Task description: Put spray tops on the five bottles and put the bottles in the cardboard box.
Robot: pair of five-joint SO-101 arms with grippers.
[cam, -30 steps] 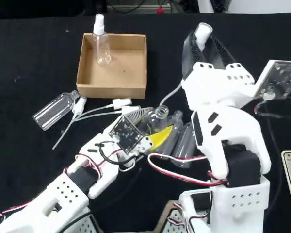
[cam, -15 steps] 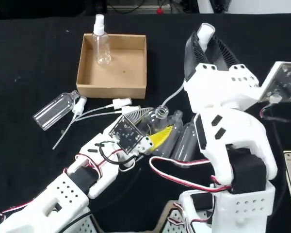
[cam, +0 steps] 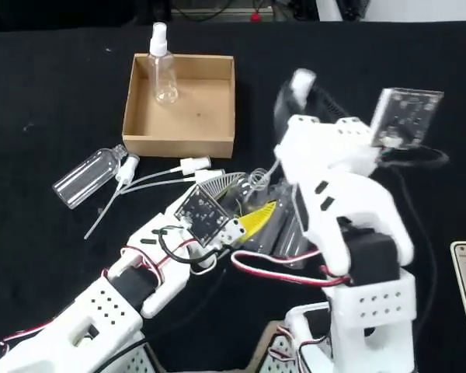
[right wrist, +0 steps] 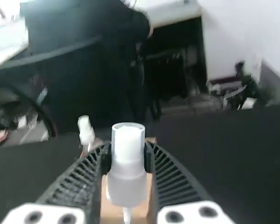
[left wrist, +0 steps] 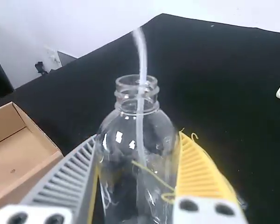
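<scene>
My left gripper [left wrist: 139, 136] is clamped on a bottle [left wrist: 130, 163], its long axis upright across the fingers and its open neck pointing up. My right gripper [right wrist: 127, 145] pinches a spray top [right wrist: 127, 163], head up. The top's tube [left wrist: 140, 70] runs down into the neck.

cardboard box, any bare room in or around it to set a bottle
Bare: the cardboard box floor right of the capped bottle, and the table left of the box. Crowded: loose spray tops and a lying bottle along its near wall.
</scene>
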